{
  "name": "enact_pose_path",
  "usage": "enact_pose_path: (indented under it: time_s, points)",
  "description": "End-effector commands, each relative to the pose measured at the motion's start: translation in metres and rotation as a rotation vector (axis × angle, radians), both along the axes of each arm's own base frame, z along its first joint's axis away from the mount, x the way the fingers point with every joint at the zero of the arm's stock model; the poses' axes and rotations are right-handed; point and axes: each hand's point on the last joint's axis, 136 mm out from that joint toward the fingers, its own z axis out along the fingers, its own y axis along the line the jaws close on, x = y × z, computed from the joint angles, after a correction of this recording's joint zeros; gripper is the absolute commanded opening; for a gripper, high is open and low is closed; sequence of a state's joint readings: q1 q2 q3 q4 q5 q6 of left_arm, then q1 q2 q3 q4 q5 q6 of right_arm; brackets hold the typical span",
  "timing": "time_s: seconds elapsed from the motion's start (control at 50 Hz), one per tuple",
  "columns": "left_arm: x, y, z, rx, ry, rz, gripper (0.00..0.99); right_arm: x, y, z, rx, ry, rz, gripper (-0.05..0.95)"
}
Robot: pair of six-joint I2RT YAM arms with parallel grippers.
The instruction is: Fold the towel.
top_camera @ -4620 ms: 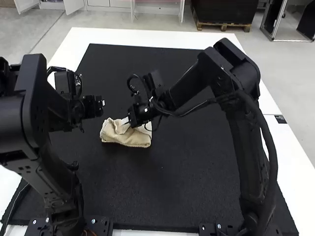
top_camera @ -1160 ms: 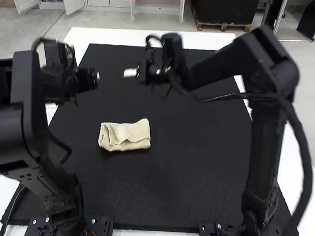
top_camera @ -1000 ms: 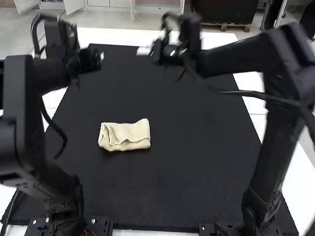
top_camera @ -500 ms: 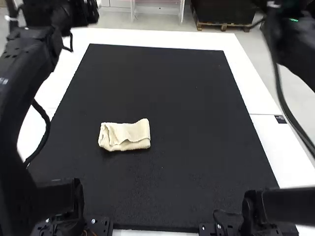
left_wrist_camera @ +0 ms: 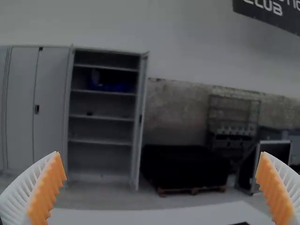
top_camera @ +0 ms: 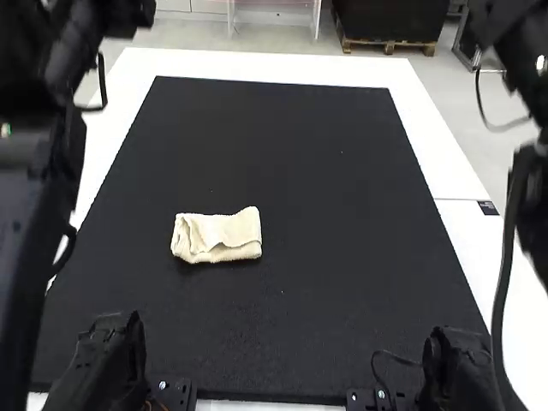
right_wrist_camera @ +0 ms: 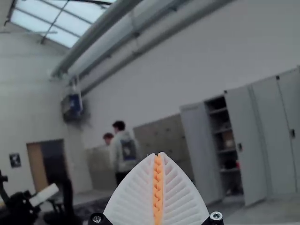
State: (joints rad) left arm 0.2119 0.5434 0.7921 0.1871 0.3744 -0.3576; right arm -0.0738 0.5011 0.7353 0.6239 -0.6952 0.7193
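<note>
- Left: the left arm (top_camera: 51,171) stands beside the mat, raised away from the work. The jaws of the left gripper (left_wrist_camera: 160,153) are released and wide apart, with nothing grasped between them.
- Left of centre: the towel (top_camera: 218,234), cream and folded into a small oblong, lies flat on the dark mat (top_camera: 342,214), well apart from both arms. Its layers show at the left end; a loose, wavy edge crosses the top layer. The exact count of folds cannot be told.
- Handling, as judged: the cloth is light, soft and limp, neither slippery nor fragile. Folded layers probably slide over each other if only 1 is pinched. For a further fold, a grip through all layers at 1 short end is best; for tidying, a shallow pinch on the loose edge suffices.
- Progress, as judged: folding looks complete or nearly so, and at most the wavy edge calls for smoothing. A careless drag could open the bundle.
- Container: none holds the towel; the mat supports it directly, upon the white table (top_camera: 471,257).
- Right: the right arm (top_camera: 514,51) is raised beyond the mat's edge. The jaws of the right gripper (right_wrist_camera: 158,154) are clenched together on nothing visible.
</note>
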Motion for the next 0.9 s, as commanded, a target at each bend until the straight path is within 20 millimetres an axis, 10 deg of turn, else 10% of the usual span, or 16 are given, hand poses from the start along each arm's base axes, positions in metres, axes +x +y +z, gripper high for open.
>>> enact_pose_path:
  time_s: [0.0, 0.28, 0.46, 0.56, 0.68, 0.88]
  points:
    - [-0.015, -0.003, -0.007, 0.001, -0.033, -0.001, 0.949, -0.041, 0.004, -0.003, -0.003, -0.07, 0.022, 0.05]
    - [-0.06, -0.015, -0.028, 0.017, -0.127, -0.013, 0.948, -0.118, 0.009, -0.027, 0.008, -0.186, 0.019, 0.05]
    - [-0.088, -0.017, -0.04, 0.047, -0.199, 0.02, 0.944, -0.11, 0.011, -0.037, -0.01, -0.163, 0.024, 0.07]
    - [-0.091, -0.007, -0.047, 0.105, -0.239, 0.121, 0.931, -0.101, -0.003, -0.031, 0.014, -0.203, -0.094, 0.32]
    - [-0.083, 0.002, -0.056, 0.193, -0.263, 0.218, 0.933, -0.084, -0.037, -0.024, 0.042, -0.269, -0.38, 0.9]
    - [-0.072, 0.0, -0.08, 0.301, -0.352, 0.247, 0.969, -0.028, -0.069, -0.073, -0.175, -0.273, -0.754, 0.92]
